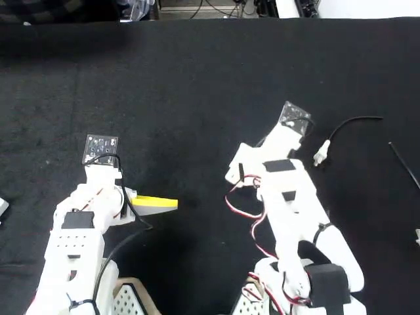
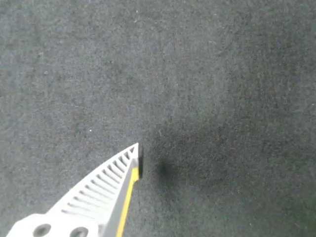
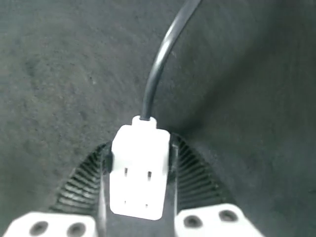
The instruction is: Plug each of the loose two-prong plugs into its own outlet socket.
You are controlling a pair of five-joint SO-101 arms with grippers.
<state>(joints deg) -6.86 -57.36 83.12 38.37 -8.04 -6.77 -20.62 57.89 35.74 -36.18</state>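
In the right wrist view, a white connector block [image 3: 138,170] with small slots in its face sits between the fingers of my right gripper [image 3: 139,146], which is shut on it. Its black cable [image 3: 160,64] runs away over the cloth. In the high view, a small white plug [image 1: 321,153] lies just right of the right arm [image 1: 289,190], and its black cable [image 1: 351,121] curves off to the right. This is not the held block. My left gripper [image 1: 172,204] [image 2: 137,159], white and yellow, is open and empty, low over bare cloth at the front left.
A black cloth [image 1: 197,85] covers the whole table. Another thin black cable [image 1: 403,165] runs along the right edge. Red and white wires [image 1: 244,210] hang off the right arm. Perforated arm bases [image 1: 128,298] stand at the front edge.
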